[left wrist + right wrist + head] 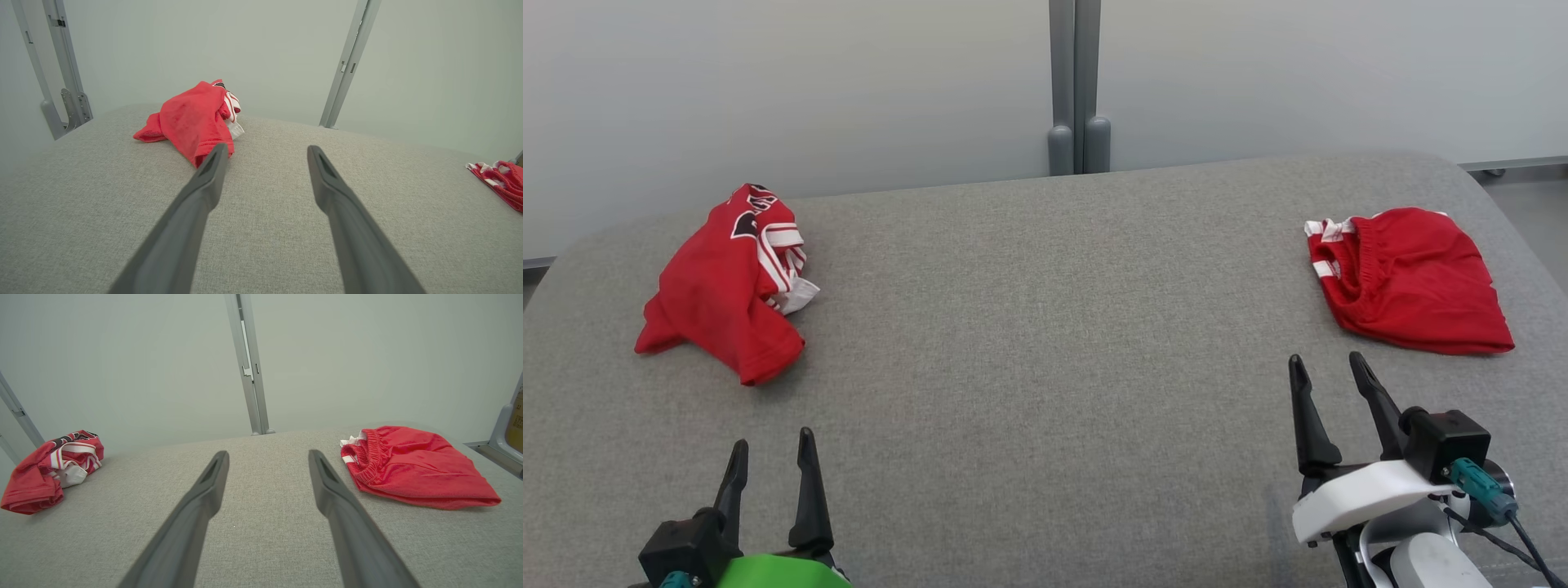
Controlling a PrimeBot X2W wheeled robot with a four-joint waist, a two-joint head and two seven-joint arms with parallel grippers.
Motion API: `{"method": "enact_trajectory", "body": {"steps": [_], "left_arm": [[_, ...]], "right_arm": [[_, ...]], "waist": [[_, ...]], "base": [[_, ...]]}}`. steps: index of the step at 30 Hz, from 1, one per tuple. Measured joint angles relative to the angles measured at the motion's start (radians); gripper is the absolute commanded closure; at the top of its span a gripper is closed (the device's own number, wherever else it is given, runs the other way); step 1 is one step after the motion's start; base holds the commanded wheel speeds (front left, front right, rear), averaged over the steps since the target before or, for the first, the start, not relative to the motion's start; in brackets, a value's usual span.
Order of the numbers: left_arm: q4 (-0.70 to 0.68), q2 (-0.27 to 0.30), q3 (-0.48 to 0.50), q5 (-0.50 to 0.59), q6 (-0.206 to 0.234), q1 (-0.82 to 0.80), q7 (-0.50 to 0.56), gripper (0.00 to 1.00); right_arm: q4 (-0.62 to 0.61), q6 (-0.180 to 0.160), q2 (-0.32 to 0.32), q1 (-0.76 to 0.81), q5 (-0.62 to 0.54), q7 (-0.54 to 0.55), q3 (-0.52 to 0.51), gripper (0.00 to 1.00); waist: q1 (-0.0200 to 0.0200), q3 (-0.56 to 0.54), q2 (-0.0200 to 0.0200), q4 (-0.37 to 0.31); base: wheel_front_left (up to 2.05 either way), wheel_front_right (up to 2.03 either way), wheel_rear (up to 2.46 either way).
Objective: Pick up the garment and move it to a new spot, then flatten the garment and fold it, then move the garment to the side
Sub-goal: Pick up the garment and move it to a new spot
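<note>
Nearest, the left gripper (773, 439) and right gripper (1325, 359) hover over the grey table (1045, 327), fingers spread apart, holding nothing. Beyond, a crumpled red jersey (719, 286) lies far left, its dark lettering unreadable. Folded red shorts (1413, 282) lie far right.

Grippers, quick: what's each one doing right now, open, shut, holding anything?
Left gripper: jaws open, holding nothing.
Right gripper: jaws open, holding nothing.
</note>
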Motion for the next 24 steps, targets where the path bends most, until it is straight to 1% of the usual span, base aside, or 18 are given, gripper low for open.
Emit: {"method": "enact_trajectory", "body": {"steps": [6, 12, 18, 24], "left_arm": [[0.0, 0.0, -0.012, 0.006, 0.0, 0.0, 0.0, 0.0], [0.002, -0.001, -0.031, 0.009, 0.0, 0.0, 0.0, 0.0], [0.004, -0.001, -0.03, 0.012, 0.0, -0.001, 0.0, 0.0], [0.005, -0.001, 0.002, 0.016, 0.0, -0.001, 0.0, 0.0]], "right_arm": [[-0.014, 0.0, 0.004, 0.007, -0.005, 0.0, -0.015, 0.0], [-0.03, 0.0, 0.005, 0.025, -0.01, 0.0, -0.027, 0.0], [-0.042, 0.0, 0.008, 0.026, -0.011, 0.0, -0.017, 0.0], [-0.042, 0.002, 0.016, 0.029, -0.011, 0.0, 0.013, 0.0]], "waist": [[0.0, 0.001, 0.0, 0.011], [0.0, 0.003, 0.0, 0.043], [0.0, 0.004, 0.0, 0.096], [0.0, 0.003, 0.0, 0.166]], "base": [[0.0, 0.0, 0.0], [0.0, 0.0, 0.0], [0.0, 0.0, 0.0], [0.0, 0.0, 0.0]]}}
